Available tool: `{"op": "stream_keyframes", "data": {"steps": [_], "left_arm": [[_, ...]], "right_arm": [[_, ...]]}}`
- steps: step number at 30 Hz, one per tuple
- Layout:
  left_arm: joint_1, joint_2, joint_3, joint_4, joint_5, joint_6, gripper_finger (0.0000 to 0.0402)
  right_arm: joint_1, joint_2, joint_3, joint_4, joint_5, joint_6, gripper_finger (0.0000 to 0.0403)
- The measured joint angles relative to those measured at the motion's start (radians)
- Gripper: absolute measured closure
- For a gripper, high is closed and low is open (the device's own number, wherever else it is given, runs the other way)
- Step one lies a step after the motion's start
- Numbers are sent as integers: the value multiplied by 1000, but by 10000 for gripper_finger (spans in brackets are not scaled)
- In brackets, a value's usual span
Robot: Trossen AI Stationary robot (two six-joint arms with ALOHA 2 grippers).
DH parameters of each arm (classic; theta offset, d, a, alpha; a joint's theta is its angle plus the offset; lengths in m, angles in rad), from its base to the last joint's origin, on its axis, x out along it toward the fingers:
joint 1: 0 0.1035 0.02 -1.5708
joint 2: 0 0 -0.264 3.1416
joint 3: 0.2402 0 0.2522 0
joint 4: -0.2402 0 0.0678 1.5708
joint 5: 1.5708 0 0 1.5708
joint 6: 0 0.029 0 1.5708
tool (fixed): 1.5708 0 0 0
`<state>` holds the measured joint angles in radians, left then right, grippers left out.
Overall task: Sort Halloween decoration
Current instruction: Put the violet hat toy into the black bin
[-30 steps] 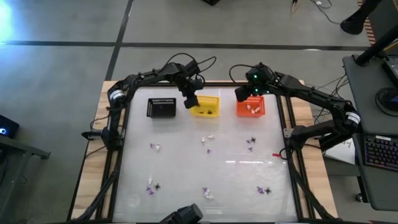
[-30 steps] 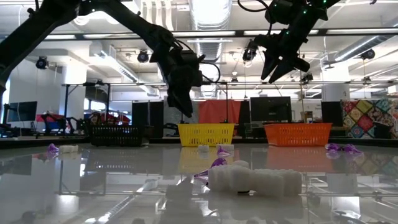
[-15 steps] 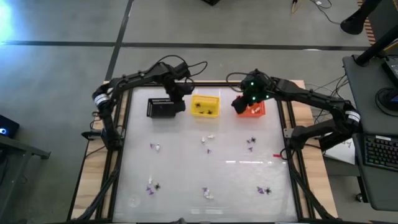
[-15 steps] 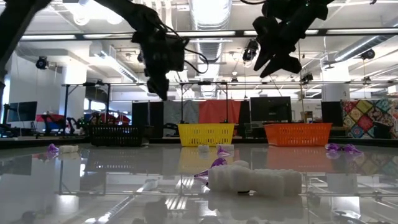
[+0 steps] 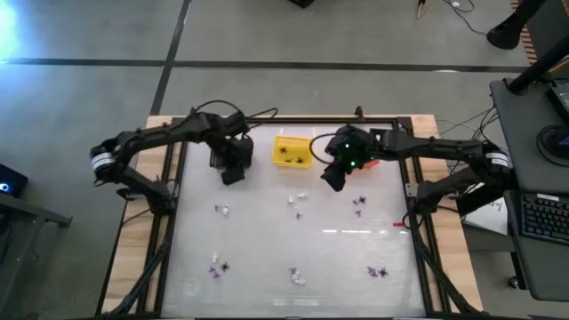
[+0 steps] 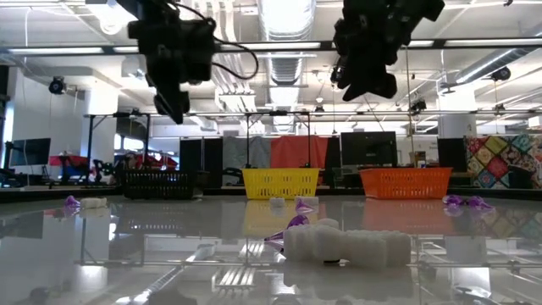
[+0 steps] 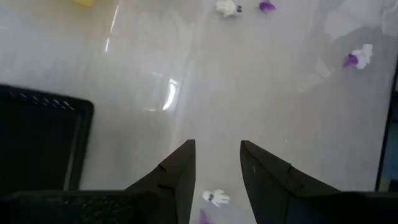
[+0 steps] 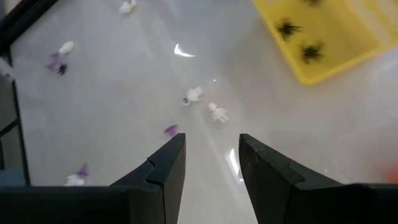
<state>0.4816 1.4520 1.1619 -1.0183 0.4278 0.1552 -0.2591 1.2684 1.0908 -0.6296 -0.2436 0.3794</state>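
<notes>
High view: we find the Halloween decoration (image 5: 296,197) scattered across the white table (image 5: 267,236) as tiny purple, black and white trinkets, in small clusters from the middle to the near edge. Black spider pieces already lie in the yellow basket (image 5: 293,151); the black basket (image 5: 222,153) and orange basket (image 5: 372,160) stand either side of it.

The left gripper (image 7: 216,165) hovers by the black basket, fingers parted and holding nothing. The right gripper (image 8: 211,155) hangs between the yellow and orange baskets, likewise spread and empty.

We judge the trinkets light, rigid plastic, prone to skidding on the glossy surface. Each should be pinched across its body, 1 at a time, squarely from above.
</notes>
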Motion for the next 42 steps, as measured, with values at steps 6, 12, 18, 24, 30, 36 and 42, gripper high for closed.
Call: {"op": "stream_keyframes", "data": {"steps": [6, 12, 18, 24, 30, 36, 42], "left_arm": [[-27, -135, -78, 37, -1, -91, 293], [-39, -236, -105, 39, -2, -113, 293], [-40, -320, -102, 40, -2, -90, 293], [-40, -374, -102, 40, -3, -86, 293], [-40, -395, -102, 38, -2, -47, 293], [-40, -394, -102, 26, -3, -38, 293], [-40, -392, -102, 27, -2, -30, 293]], "right_arm": [[69, 30, 0, 63, -1, 12, 264], [142, 112, 0, 192, -4, 54, 264], [193, 197, 0, 281, -3, 97, 264], [223, 292, 13, 332, 3, 107, 264], [259, 411, 17, 333, 8, 109, 264], [268, 469, 17, 362, 8, 109, 264], [268, 469, 17, 366, 67, 150, 264]]}}
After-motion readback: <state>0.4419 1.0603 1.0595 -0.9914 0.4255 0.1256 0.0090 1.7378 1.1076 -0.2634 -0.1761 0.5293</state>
